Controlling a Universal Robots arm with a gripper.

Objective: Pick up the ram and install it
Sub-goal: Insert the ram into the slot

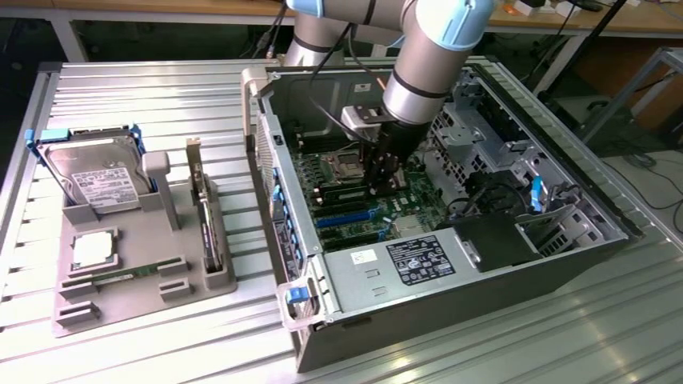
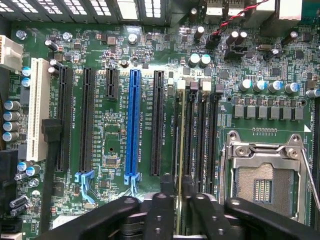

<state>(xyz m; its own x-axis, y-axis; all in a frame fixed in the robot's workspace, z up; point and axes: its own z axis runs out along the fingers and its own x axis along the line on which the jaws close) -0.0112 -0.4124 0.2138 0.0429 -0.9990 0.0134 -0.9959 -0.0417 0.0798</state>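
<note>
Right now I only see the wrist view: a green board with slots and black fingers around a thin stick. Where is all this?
Observer: Inside an open computer case lying on its side on a ribbed metal table.
Operator: Anything else on that table?
Observer: A grey tray on the exterior view's left holds a hard drive and an upright card.
Operator: Where does the arm come from?
Observer: The arm reaches down into the case from its far side, its gripper part open around the memory stick.
</note>
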